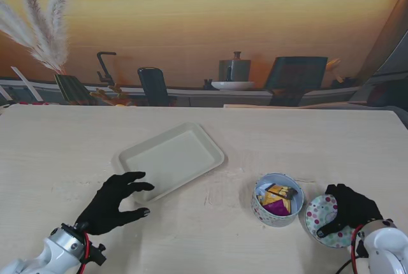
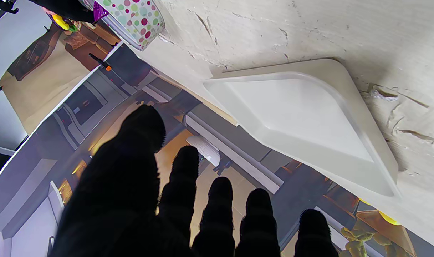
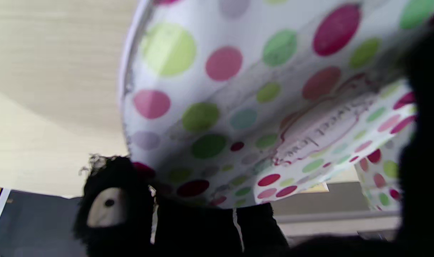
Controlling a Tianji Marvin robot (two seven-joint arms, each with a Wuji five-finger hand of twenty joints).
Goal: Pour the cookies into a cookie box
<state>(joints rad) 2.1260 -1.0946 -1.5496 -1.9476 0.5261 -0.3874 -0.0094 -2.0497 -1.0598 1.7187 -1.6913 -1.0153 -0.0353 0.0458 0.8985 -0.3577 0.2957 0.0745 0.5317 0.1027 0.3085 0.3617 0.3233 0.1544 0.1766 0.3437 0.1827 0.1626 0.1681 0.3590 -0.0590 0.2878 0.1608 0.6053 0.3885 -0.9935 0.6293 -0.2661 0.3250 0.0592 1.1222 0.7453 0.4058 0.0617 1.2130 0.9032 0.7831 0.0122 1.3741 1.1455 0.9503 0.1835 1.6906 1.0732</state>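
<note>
A round polka-dot cookie box (image 1: 258, 208) stands open at the near right, with wrapped orange and purple cookies (image 1: 278, 199) inside. Its dotted lid (image 1: 317, 218) lies just to the right of it, and my right hand (image 1: 347, 207) is curled over the lid with the fingers closed on its edge. In the right wrist view the lid (image 3: 256, 89) fills the picture, with black fingers (image 3: 110, 210) at its rim. A shallow cream tray (image 1: 131, 157) sits bare at the centre left. My left hand (image 1: 118, 201) hovers open over its near corner, fingers spread.
The left wrist view shows the tray (image 2: 302, 121), the box's wall (image 2: 138, 18) beyond it and my spread fingers (image 2: 142, 142). A printed backdrop behind the table pictures dried pampas grass (image 1: 44, 28), a dark chair back (image 1: 153, 86) and kitchen items.
</note>
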